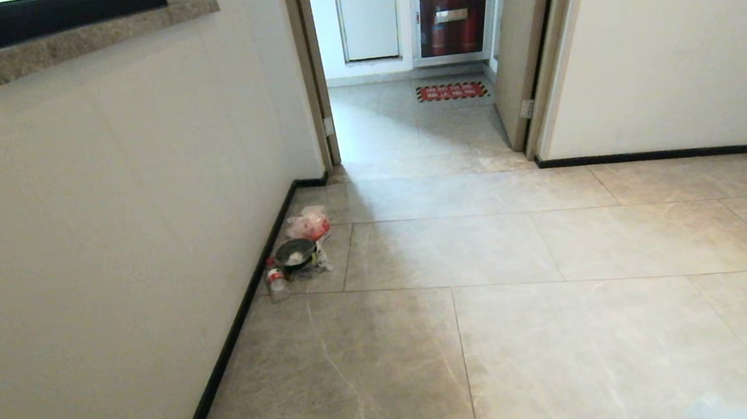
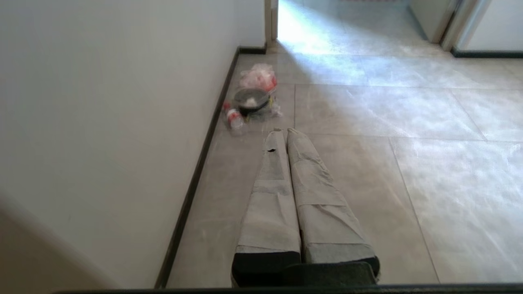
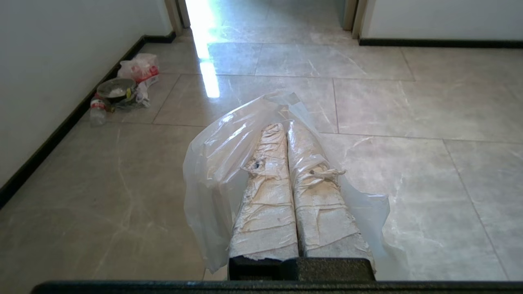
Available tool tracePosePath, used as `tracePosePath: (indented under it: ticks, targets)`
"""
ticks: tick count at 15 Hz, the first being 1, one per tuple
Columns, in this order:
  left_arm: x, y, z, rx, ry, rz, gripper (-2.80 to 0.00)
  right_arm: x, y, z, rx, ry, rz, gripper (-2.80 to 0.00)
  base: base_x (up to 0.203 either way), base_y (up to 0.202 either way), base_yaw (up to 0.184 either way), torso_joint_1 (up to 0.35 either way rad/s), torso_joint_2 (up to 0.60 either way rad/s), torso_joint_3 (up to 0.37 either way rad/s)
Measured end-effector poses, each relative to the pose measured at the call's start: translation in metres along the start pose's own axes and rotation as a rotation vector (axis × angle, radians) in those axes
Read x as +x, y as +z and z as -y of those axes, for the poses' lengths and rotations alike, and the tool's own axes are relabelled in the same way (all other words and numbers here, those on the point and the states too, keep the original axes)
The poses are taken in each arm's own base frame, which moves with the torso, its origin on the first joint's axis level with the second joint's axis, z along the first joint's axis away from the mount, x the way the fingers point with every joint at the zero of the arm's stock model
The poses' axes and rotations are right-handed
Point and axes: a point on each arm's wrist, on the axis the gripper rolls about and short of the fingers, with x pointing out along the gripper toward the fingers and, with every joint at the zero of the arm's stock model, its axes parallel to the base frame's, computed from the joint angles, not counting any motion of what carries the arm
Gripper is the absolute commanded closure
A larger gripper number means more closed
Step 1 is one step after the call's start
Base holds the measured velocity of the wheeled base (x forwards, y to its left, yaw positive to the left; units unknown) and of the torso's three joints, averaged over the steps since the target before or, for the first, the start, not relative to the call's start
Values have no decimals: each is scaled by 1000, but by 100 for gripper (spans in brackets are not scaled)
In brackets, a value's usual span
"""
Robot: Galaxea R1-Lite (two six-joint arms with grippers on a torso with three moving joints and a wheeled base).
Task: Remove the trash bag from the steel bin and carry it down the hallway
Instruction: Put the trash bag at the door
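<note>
The carrying step is shown: a thin clear plastic bag is draped over and pinched between the clenched fingers of the right gripper. The left gripper is held closed and empty. No steel bin is identified; only a litter pile lies beside the left wall. Travel through the doorway is judged to be called for next

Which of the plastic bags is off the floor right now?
The translucent white bag, draped over the shut right gripper. The pinkish-red bag lies on the floor by the wall, just beyond the dark bowl.
</note>
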Motion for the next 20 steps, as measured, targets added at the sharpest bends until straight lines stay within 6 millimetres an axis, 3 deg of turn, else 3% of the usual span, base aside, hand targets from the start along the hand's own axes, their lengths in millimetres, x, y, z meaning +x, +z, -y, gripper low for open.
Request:
tracePosePath:
  ticks: [20]
  targets:
    - [0,0,0,0,0,0,0,0,0,0,-1,1,1,0,192,0,1,3,3,3]
